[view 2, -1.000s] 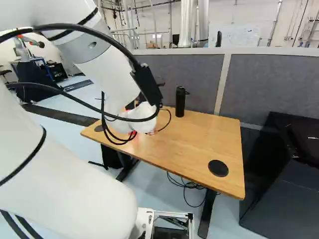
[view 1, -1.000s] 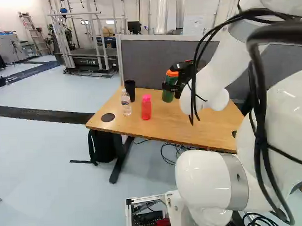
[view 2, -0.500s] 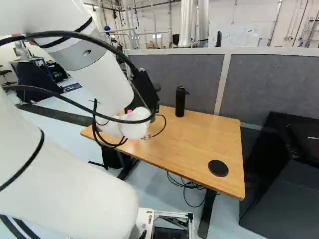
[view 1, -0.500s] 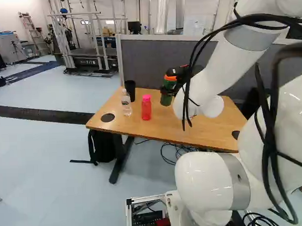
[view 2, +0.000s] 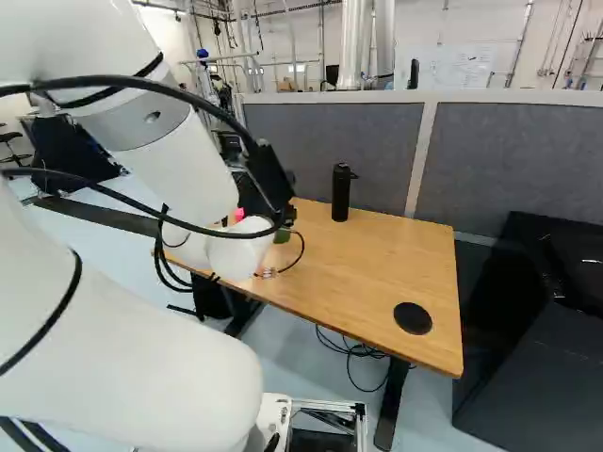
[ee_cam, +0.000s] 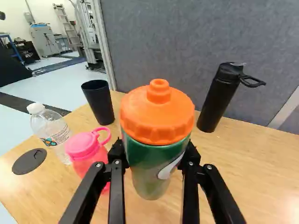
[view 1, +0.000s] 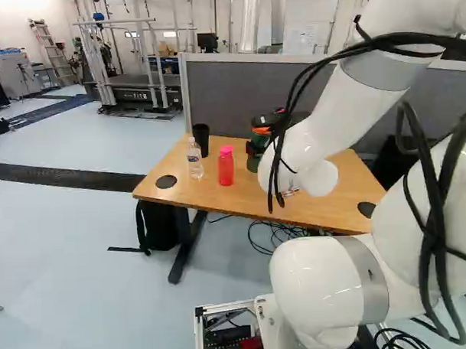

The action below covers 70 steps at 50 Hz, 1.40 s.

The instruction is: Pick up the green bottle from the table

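— The gripper: what's it got?
— 1 green bottle, pinched from 2 sides by its fingers, orange lid uppermost. It's at the far side of the table, but I can't tell whether its bottom touches the wood.
— Other containers?
— 4, all on the table: 1 clear bottle with a white cap, 1 red bottle with a pink lid, 1 black bottle with a loop on its lid, and 1 open black cup.
— Anything in them?
— Can't tell.
— Labels?
— 1 printed label round the clear bottle, 1 white mark on the green bottle.
— Discs?
— 2 black discs on the tabletop.
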Tool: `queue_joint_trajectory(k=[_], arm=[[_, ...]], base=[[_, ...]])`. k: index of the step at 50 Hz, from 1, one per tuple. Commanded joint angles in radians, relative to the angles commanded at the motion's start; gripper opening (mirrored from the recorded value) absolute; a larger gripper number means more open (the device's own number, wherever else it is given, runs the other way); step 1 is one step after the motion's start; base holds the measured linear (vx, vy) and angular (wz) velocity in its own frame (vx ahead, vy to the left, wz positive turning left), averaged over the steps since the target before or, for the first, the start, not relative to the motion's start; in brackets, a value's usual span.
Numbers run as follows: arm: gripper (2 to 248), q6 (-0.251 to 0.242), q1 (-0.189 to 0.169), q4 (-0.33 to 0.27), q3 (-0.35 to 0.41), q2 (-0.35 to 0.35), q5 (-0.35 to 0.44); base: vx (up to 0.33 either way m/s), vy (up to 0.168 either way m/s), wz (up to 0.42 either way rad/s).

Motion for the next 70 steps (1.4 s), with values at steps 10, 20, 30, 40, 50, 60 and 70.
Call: queue_joint_trajectory(k=[10, 20, 30, 40, 50, 60, 70], arm=[[111, -0.031, 0.028, 0.059, 0.023, 0.007, 0.001], [111, -0.056, 0.051, 0.108, 0.041, 0.013, 0.002], [111, -0.076, 0.069, 0.146, 0.056, 0.017, 0.003], [111, -0.090, 0.081, 0.173, 0.066, 0.021, 0.003], [111, -0.098, 0.089, 0.188, 0.072, 0.022, 0.004], [111, -0.101, 0.091, 0.193, 0.074, 0.023, 0.004], [111, -0.101, 0.091, 0.193, 0.074, 0.023, 0.004]], base=[[0.000, 0.000, 0.000], [0.000, 0.000, 0.000], [0.000, 0.000, 0.000], [0.000, 0.000, 0.000], [0.000, 0.000, 0.000], [0.000, 0.000, 0.000], [0.000, 0.000, 0.000]])
